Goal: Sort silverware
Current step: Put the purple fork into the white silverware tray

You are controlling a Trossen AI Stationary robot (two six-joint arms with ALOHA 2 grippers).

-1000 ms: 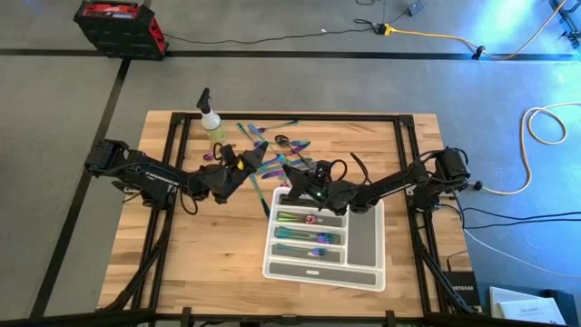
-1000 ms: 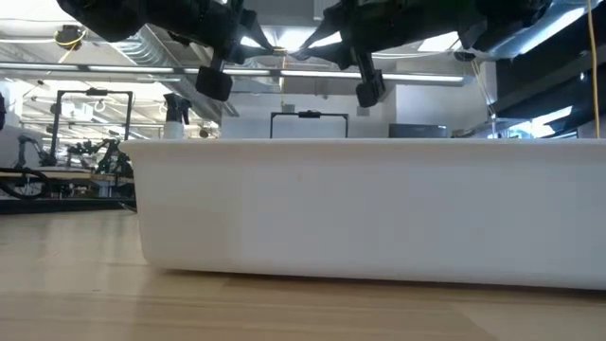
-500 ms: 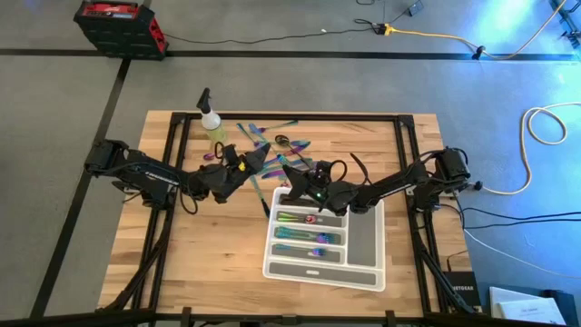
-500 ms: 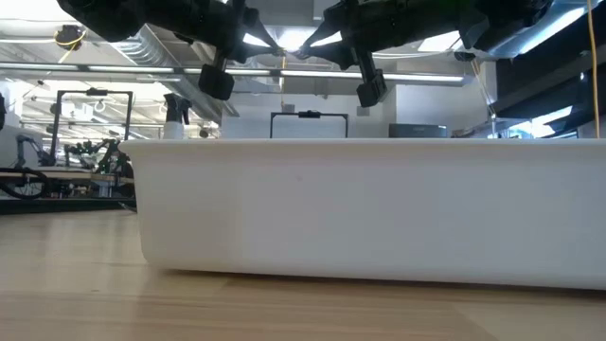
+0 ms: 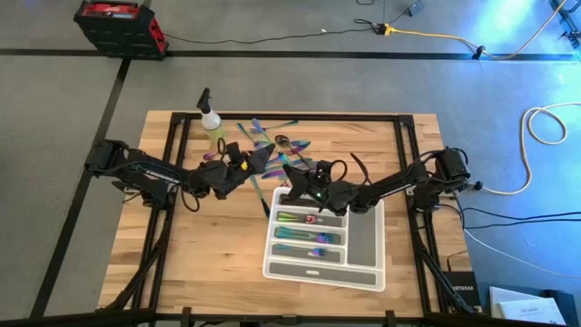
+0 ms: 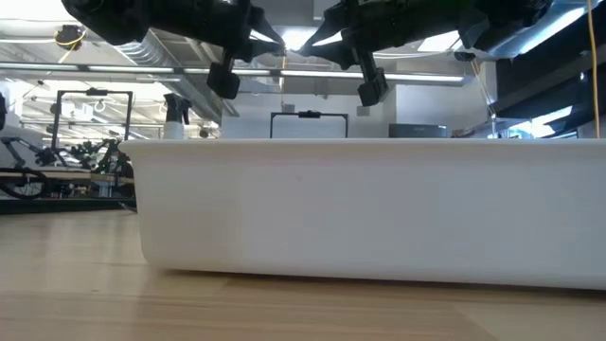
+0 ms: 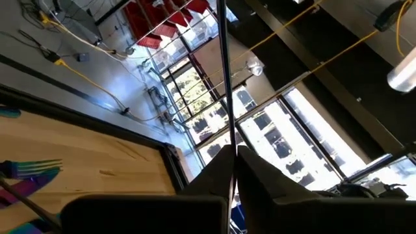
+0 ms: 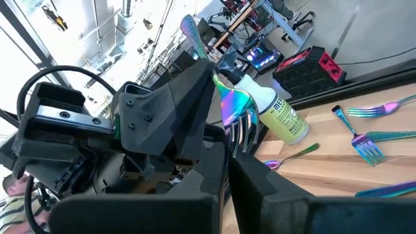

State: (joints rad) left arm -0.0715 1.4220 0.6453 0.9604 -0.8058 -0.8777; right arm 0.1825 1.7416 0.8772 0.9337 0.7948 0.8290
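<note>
The left gripper (image 5: 257,159) is pinching a slim iridescent metal fork (image 8: 229,104) above the loose silverware (image 5: 272,141); the right gripper (image 5: 289,172) is hanging clenched, empty. Light, stiff, slippery (best grasped mid-handle).

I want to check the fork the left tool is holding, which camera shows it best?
The right wrist view: the fork shows close, tines down, in the left tool. The left wrist view shows only its thin handle; high and low views barely show it.
</note>
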